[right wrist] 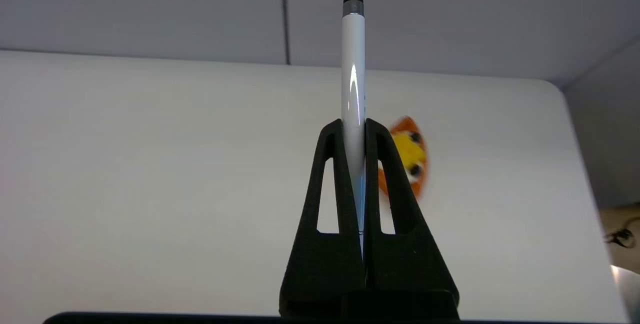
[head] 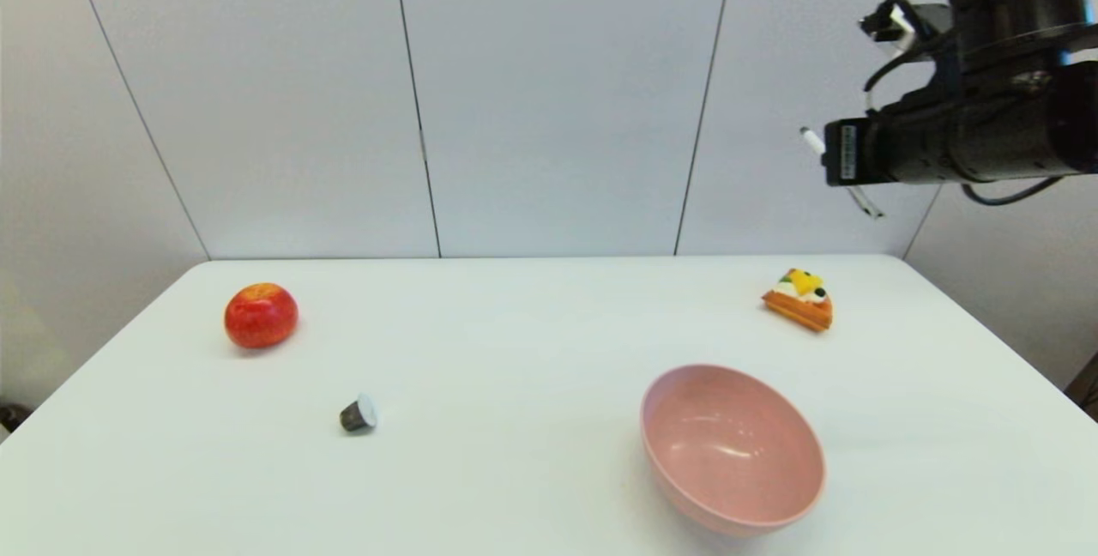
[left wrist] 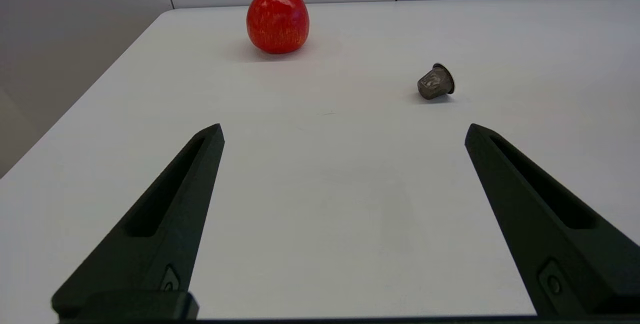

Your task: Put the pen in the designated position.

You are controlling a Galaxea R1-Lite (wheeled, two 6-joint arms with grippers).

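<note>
The slim, glossy white pen (right wrist: 353, 79) (dark rounded tip outermost) juts beyond the clenched right gripper (right wrist: 354, 129), high above the table (head: 515, 341); the left gripper (left wrist: 344, 131) gapes empty.

Lab test cell: bare white table (head: 532, 487), plain grey panel walls (head: 549, 93).

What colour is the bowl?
The bowl is pink, clearest in the head view.

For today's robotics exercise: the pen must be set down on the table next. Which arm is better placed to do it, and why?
The right. Its claw is already shut on the pen, raised above the table's far right side. The left claw is open, holding nothing, low over the table.
</note>
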